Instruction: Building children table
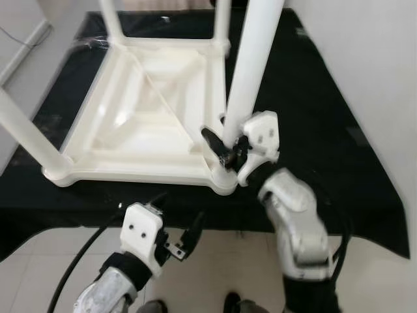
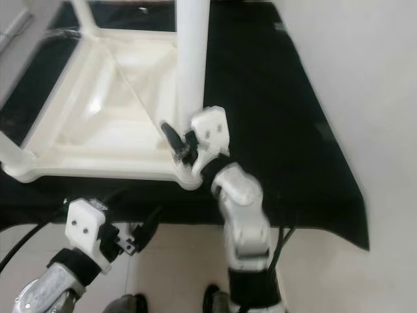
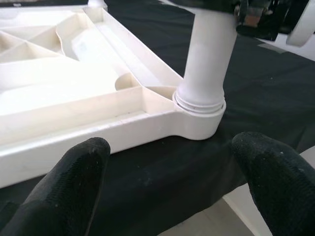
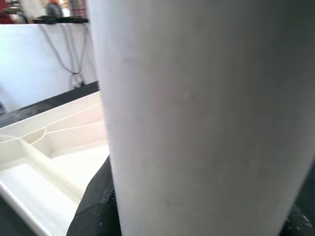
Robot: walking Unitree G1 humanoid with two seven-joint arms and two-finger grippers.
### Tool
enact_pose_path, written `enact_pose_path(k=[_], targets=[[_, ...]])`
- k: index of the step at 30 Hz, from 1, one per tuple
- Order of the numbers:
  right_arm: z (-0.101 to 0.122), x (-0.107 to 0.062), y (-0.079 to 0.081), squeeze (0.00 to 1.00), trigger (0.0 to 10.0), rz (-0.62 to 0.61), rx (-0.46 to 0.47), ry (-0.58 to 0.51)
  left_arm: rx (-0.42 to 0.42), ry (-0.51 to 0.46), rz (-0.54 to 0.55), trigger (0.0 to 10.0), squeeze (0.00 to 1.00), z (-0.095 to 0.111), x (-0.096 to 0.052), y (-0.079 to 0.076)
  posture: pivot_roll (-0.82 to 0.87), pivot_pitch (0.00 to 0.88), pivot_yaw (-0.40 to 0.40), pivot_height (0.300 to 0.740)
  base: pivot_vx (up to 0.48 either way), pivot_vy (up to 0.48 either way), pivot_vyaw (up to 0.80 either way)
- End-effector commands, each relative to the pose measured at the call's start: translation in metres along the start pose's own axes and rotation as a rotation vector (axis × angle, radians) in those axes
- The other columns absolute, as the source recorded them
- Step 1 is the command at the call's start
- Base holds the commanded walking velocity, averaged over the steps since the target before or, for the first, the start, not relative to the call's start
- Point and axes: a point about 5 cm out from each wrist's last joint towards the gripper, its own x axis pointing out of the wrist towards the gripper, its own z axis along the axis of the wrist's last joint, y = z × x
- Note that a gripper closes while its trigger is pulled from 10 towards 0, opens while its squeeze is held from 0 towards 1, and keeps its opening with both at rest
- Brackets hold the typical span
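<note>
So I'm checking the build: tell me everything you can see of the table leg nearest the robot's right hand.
The leg is a smooth white plastic tube, standing nearly upright in the corner socket of the upturned tabletop. A ribbed collar shows at its base. The right hand grips it low down, just above the socket.

The upturned white plastic tabletop has a smooth, slightly glossy moulded surface, and the round white plastic leg at its near corner looks equally smooth. Beneath the tabletop lies a matt black cloth, faintly rough. The right gripper on that leg has black fingers, possibly rubbery, under a glossy white plastic housing.
</note>
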Motion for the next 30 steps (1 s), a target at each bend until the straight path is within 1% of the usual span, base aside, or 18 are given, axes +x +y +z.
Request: enact_pose_path(k=[1,3,4,6,7,8,10,11,12,14,15,17,20,21,23,24,26,30], targets=[[-0.041,0.007,0.01,0.0,0.0,-0.004,0.115,0.22,-0.011,0.031,-0.016,10.0,0.0,-0.008,0.002,0.001,0.07,0.255,-0.036,0.74,0.0,0.0,0.0],[-0.036,0.01,0.011,0.0,0.0,-0.014,0.116,0.215,-0.01,0.03,-0.015,10.0,0.0,-0.008,0.002,0.002,0.07,0.255,-0.036,0.74,0.0,0.0,0.0],[-0.028,0.014,0.007,0.0,10.0,-0.027,0.077,0.19,-0.006,0.027,-0.009,10.0,0.0,-0.008,0.003,0.002,0.07,0.251,-0.038,0.74,0.0,0.0,0.0],[-0.028,0.014,0.007,0.0,10.0,-0.027,0.077,0.19,-0.006,0.027,-0.009,10.0,0.0,-0.008,0.003,0.002,0.07,0.251,-0.038,0.74,0.0,0.0,0.0],[-0.021,0.016,0.004,0.5,10.0,-0.043,0.061,0.157,-0.002,0.024,-0.002,10.0,0.0,-0.008,0.004,0.003,0.07,0.251,-0.039,0.74,0.0,0.0,0.0],[-0.011,0.02,0.003,1.0,10.0,0.027,0.083,0.106,0.002,0.021,0.005,10.0,0.0,-0.008,0.004,0.003,0.08,0.251,-0.041,0.74,0.0,0.0,0.0],[-0.011,0.02,0.003,1.0,10.0,0.027,0.083,0.106,0.002,0.021,0.005,10.0,0.0,-0.008,0.004,0.003,0.08,0.251,-0.041,0.74,0.0,0.0,0.0],[0.004,0.025,0.001,1.0,10.0,0.191,0.121,0.024,0.005,0.018,0.01,10.0,0.0,-0.007,0.004,0.004,0.08,0.25,-0.041,0.74,0.0,0.0,0.0],[0.004,0.025,0.001,1.0,10.0,0.191,0.121,0.024,0.005,0.018,0.01,10.0,0.0,-0.007,0.004,0.004,0.08,0.25,-0.041,0.74,0.0,0.0,0.0],[0.017,0.028,-0.006,1.0,10.0,0.392,0.104,-0.044,0.004,0.018,0.007,10.0,0.0,-0.007,0.004,0.003,0.09,0.251,-0.04,0.74,0.0,0.0,0.0],[0.017,0.028,-0.006,1.0,10.0,0.392,0.104,-0.044,0.004,0.018,0.007,10.0,0.0,-0.007,0.004,0.003,0.09,0.251,-0.04,0.74,0.0,0.0,0.0],[0.025,0.031,-0.015,1.0,10.0,0.521,0.03,-0.092,0.002,0.019,0.003,10.0,0.0,-0.007,0.003,0.002,0.09,0.256,-0.038,0.74,0.0,0.0,0.0],[0.028,0.034,-0.021,1.0,10.0,0.594,-0.007,-0.104,0.001,0.019,0.001,10.0,0.0,-0.006,0.002,0.001,0.1,0.26,-0.037,0.74,0.0,0.0,0.0],[0.028,0.034,-0.022,0.84,10.0,0.664,-0.014,-0.099,0.0,0.019,0.001,10.0,0.0,-0.006,0.001,0.001,0.1,0.267,-0.037,0.74,0.0,0.0,0.0],[0.028,0.034,-0.022,0.84,10.0,0.664,-0.014,-0.099,0.0,0.019,0.001,10.0,0.0,-0.006,0.001,0.001,0.1,0.267,-0.037,0.74,0.0,0.0,0.0],[0.029,0.035,-0.024,0.0,10.0,0.741,-0.009,-0.095,0.0,0.02,0.002,10.0,0.0,-0.006,0.0,0.0,0.11,0.272,-0.037,0.74,0.0,0.0,0.0],[0.033,0.038,-0.031,0.0,10.0,0.867,0.018,-0.086,-0.002,0.026,0.007,10.0,0.0,-0.004,-0.004,-0.001,0.12,0.288,-0.035,0.74,0.0,0.0,0.0],[0.041,0.042,-0.04,0.0,10.0,0.97,0.061,-0.089,-0.004,0.035,0.011,10.0,0.0,-0.003,-0.009,-0.002,0.13,0.303,-0.03,0.74,0.0,0.0,0.0]])
